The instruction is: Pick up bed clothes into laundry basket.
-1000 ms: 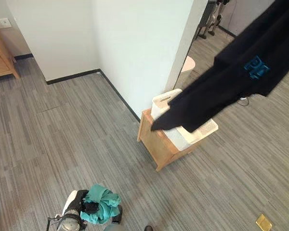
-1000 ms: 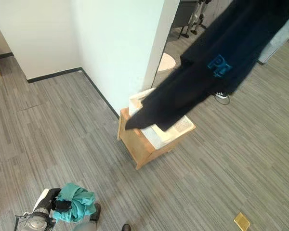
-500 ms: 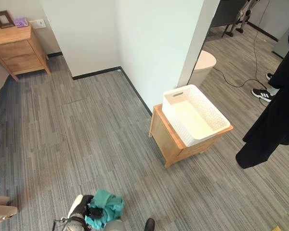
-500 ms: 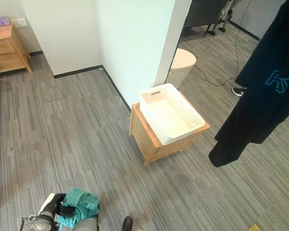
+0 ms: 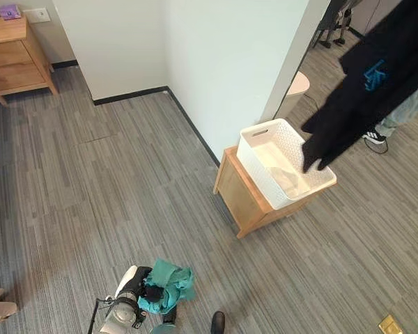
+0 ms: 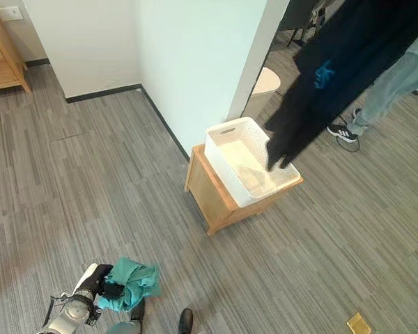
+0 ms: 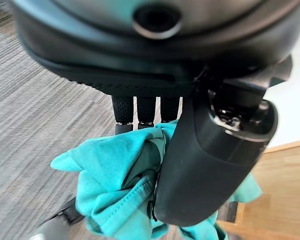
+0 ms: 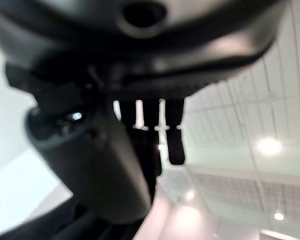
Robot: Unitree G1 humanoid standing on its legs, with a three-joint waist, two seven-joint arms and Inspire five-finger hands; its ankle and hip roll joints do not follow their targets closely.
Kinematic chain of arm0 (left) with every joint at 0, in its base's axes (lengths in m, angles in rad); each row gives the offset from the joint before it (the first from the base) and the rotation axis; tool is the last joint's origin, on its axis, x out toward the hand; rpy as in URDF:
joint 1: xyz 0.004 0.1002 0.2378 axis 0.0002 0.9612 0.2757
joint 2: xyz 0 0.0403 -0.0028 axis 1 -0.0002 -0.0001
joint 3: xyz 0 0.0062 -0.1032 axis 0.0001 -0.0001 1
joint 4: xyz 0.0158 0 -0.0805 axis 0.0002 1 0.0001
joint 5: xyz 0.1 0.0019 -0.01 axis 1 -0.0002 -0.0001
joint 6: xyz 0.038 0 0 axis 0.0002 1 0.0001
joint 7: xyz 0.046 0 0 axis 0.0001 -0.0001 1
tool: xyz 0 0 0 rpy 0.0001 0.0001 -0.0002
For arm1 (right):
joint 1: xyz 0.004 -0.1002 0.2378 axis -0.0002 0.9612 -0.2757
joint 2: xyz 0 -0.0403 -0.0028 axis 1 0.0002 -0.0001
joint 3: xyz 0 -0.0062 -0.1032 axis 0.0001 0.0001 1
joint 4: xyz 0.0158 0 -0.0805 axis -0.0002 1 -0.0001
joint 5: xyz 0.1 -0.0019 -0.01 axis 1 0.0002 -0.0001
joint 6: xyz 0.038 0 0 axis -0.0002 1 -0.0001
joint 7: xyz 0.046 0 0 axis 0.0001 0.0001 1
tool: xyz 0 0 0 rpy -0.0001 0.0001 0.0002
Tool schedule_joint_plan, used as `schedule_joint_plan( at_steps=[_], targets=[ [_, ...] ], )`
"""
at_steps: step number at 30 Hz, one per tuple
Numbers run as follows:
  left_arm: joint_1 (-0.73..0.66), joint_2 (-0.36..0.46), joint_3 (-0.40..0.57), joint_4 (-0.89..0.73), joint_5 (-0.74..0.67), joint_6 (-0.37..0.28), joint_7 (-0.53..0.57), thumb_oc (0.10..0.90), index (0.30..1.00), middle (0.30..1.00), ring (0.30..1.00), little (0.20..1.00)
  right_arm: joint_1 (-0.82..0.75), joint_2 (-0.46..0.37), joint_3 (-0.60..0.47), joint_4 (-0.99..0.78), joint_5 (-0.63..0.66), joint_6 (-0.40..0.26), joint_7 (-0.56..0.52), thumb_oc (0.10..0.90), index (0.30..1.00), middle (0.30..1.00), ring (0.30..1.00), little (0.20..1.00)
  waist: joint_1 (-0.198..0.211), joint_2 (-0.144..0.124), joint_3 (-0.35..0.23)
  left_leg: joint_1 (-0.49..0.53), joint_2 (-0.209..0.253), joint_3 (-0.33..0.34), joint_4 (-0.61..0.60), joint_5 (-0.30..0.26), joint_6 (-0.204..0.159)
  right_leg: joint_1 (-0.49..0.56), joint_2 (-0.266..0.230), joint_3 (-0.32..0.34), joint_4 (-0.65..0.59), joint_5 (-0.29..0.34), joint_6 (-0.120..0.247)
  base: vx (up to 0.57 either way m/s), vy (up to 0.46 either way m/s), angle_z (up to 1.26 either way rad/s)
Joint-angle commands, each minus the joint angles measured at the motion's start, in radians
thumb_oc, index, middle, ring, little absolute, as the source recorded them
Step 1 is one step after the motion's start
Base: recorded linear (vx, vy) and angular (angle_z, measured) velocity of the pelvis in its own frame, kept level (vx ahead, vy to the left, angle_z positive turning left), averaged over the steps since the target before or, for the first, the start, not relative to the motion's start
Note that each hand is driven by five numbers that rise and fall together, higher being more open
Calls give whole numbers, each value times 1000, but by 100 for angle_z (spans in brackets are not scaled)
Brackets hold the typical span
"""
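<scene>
A white laundry basket point(image 5: 256, 174) sits on a low wooden stand point(image 5: 240, 198) beside the wall corner. A long black garment point(image 5: 362, 87) with a blue print hangs down from the upper right, its lower end dangling over the basket's far right rim. My right hand point(image 8: 105, 165) is raised high with its fingers curled, and dark cloth shows under its thumb. Low at the front left, my left hand point(image 5: 134, 284) is shut on a bunched teal cloth point(image 5: 168, 287), well short of the basket. The left wrist view shows the teal cloth point(image 7: 115, 170) pinched between thumb and fingers.
A white wall corner point(image 5: 216, 62) juts out behind the basket. A wooden dresser point(image 5: 14, 49) stands at the far left. A round pale stool point(image 5: 297, 85) is behind the stand. A person's jeans leg point(image 6: 397, 76) and sneaker point(image 6: 341, 131) are at the right.
The camera has shifted. The black garment, which hung to the right of the basket half a second ago, has swung back so its end is over the basket. The teal cloth stays in my left hand.
</scene>
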Motion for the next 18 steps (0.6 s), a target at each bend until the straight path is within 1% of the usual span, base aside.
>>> schedule_joint_plan(
  at_steps=[1, 3, 8, 9, 11, 13, 16, 18],
  targets=[
    [-15, 48, -7, -22, -5, -49, 25, 400, 300, 300, 300, 300, -100, -23, -36, 125, -14, 79, -69, 400, 300, 300, 300, 300, 34, -34, -64, -15, 0, 21, 0, -78, -78, -32, -57, 71, 4, -22, 174, -7, -14, -4],
    [-21, 52, -2, -19, -10, -49, 31, 400, 300, 300, 300, 300, -93, -27, -36, 117, -13, 80, -69, 400, 300, 300, 300, 300, 35, -24, -46, -29, 1, 21, 0, -75, -78, -53, -58, 75, 4, -15, 175, -31, -16, 0],
    [-53, 45, -5, -7, -23, -54, 46, 400, 300, 300, 300, 300, -94, -15, -36, 123, 15, 76, -80, 400, 300, 300, 300, 300, 45, 23, -1, -95, 3, 32, 0, -60, -77, -137, -60, 86, 4, 8, 180, -85, -20, -5],
    [-60, 36, -6, 1, -26, -55, 52, 400, 300, 300, 300, 300, -90, -6, -41, 134, 29, 73, -95, 400, 300, 300, 300, 300, 52, 41, 8, -117, 1, 31, 0, -55, -75, -166, -56, 91, 4, 13, 183, -61, -17, -6],
    [-68, 32, -5, 10, -29, -55, 61, 400, 300, 300, 300, 300, -68, 15, -79, 129, 35, 74, -111, 400, 300, 300, 300, 300, 58, 53, 15, -137, 4, 32, 0, -50, -74, -193, -52, 96, 4, 16, 188, -16, -14, -20],
    [-73, 25, -10, 21, -30, -55, 64, 400, 300, 300, 300, 300, -78, 43, -82, 125, 21, 79, -126, 400, 300, 300, 300, 300, 64, 54, 10, -140, 5, 32, 0, -49, -73, -200, -49, 98, 4, 16, 187, 55, -4, -22],
    [-80, 17, -14, 28, -28, -54, 65, 400, 300, 300, 300, 300, -91, 62, -81, 125, 19, 79, -134, 400, 300, 300, 300, 300, 66, 53, 6, -138, 3, 31, 0, -50, -73, -196, -47, 95, 4, 15, 187, 47, 1, -5],
    [-77, 13, -14, 34, -18, -51, 67, 400, 300, 300, 300, 300, -124, 75, -67, 114, 13, 82, -144, 400, 300, 300, 300, 300, 69, 46, -6, -127, 1, 28, 0, -56, -72, -181, -47, 86, 4, 10, 186, 98, -2, 2]
  ],
)
